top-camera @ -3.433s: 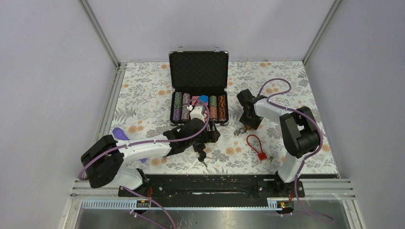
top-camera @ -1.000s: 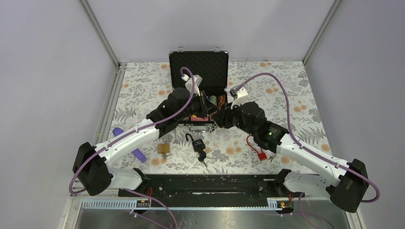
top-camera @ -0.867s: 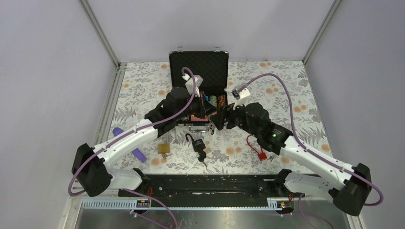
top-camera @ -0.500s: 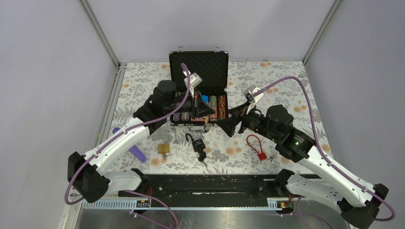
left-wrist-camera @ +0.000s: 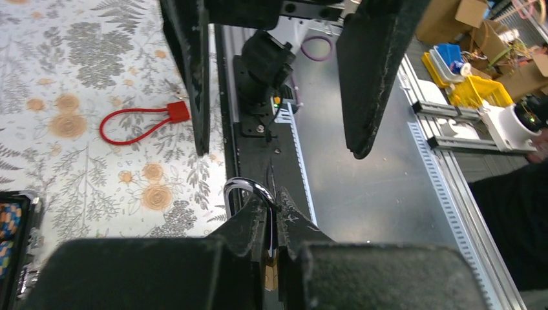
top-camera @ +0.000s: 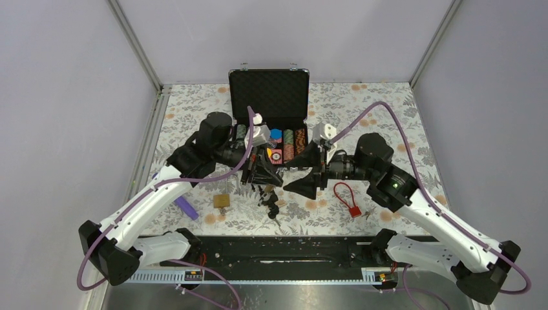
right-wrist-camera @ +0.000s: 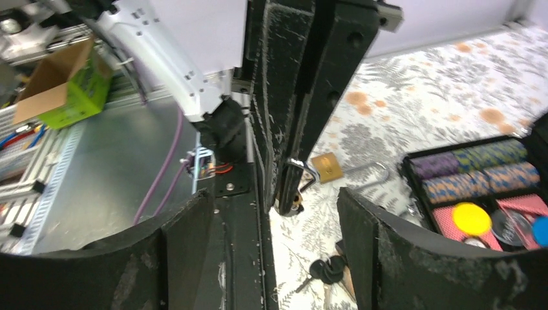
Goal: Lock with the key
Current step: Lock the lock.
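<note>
My left gripper (top-camera: 274, 179) is shut on the silver shackle of a small padlock (left-wrist-camera: 248, 189); its brass body shows between the fingers. It hangs above the table in front of the open case (top-camera: 269, 97). My right gripper (top-camera: 309, 171) stands open and empty, facing the left one from the right. In the right wrist view the left gripper's fingers (right-wrist-camera: 304, 97) reach in between my open fingers (right-wrist-camera: 187, 245). A bunch of black-headed keys (top-camera: 274, 210) (right-wrist-camera: 321, 270) lies on the floral cloth below both grippers, held by neither.
A brass padlock (top-camera: 221, 201) (right-wrist-camera: 326, 166) lies left of the keys. A red cable lock (top-camera: 347, 197) (left-wrist-camera: 139, 119) lies to the right. A purple object (top-camera: 186, 205) sits at the front left. Poker chips (top-camera: 289, 143) fill the case. The black base rail (top-camera: 284, 248) runs along the front.
Both arms have risen higher above the table. The left gripper has closed and turned toward the right one. The right gripper has opened wider.
</note>
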Robot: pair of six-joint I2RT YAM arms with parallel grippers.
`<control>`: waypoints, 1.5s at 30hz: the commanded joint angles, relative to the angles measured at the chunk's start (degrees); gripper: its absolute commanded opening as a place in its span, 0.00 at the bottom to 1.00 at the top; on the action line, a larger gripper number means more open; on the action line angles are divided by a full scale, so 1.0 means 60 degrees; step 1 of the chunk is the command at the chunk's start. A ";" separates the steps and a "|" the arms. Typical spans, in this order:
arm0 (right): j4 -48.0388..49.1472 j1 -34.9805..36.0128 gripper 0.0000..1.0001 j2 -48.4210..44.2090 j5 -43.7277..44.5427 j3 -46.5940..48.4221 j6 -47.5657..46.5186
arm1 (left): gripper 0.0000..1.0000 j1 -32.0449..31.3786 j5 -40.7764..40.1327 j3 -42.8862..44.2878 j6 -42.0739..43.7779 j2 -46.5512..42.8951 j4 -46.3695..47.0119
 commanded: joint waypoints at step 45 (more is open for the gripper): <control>-0.0149 -0.0038 0.00 0.1105 -0.1273 0.1151 -0.0817 | 0.50 0.0089 0.0448 0.0934 0.0329 0.0286 -0.0987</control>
